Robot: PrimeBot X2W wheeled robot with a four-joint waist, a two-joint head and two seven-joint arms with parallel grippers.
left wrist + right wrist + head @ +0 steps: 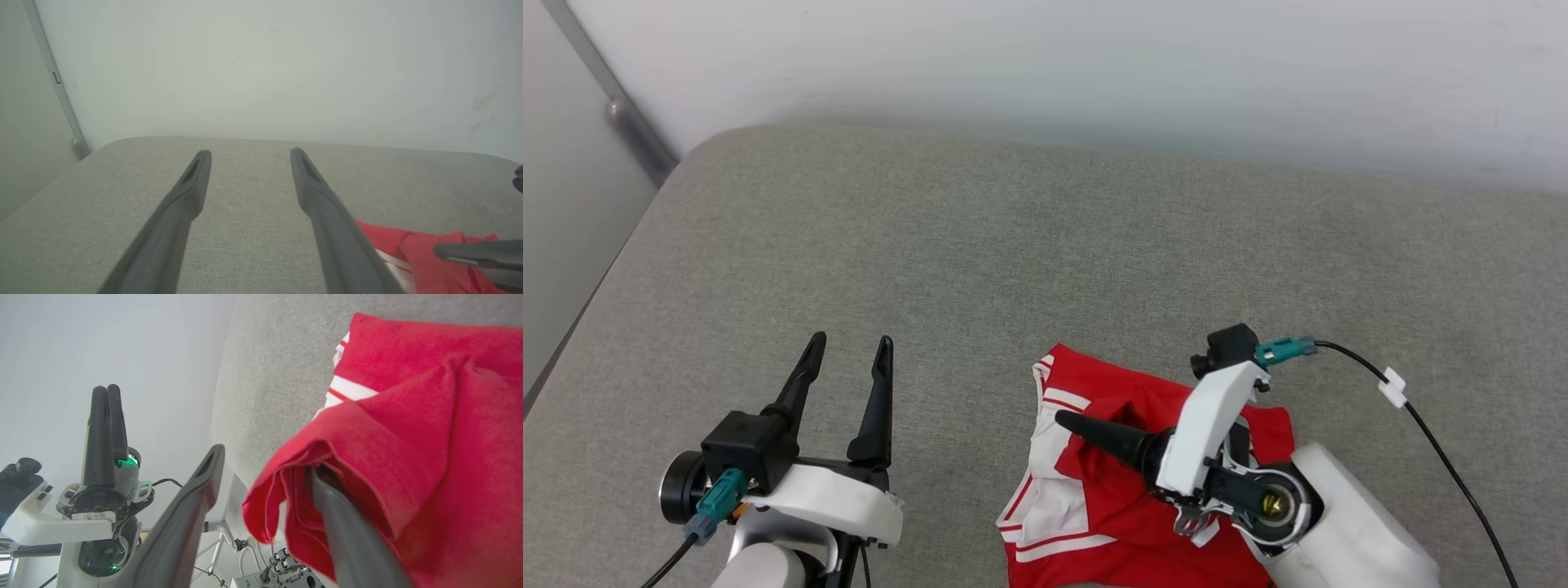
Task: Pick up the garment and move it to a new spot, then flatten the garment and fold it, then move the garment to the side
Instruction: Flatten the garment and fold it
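The right gripper [265, 461] stands with its two dark fingers parted, one finger [196, 498] bare in the air and the other buried in a fold of the garment [429, 437], whose red hem drapes over its tip; nothing is pinched between the jaws. In the head view, at the lower right of the frame, the same gripper lies turned on its side with one finger pointing toward the left of the frame above the cloth. Its white wrist housing [1209, 425] and pale forearm [1356, 523] run down to the bottom right corner, and a black cable [1437, 449] loops off from a teal connector [1282, 349] behind the wrist. The garment, a red jersey with white panels and red-and-white striped trim, lies crumpled at the lower middle of that frame on the grey fabric-covered table [1013, 245], its lower part cut off by the bottom edge. The left gripper [851, 343], at the lower left, holds nothing: its fingers point up the frame, spread over bare table and well apart from the jersey, with its wrist and arm dropping to the bottom edge. Its own wrist view shows both fingers wide above the table, the red cloth at the lower right corner. A pale wall [1094, 65] backs the table.
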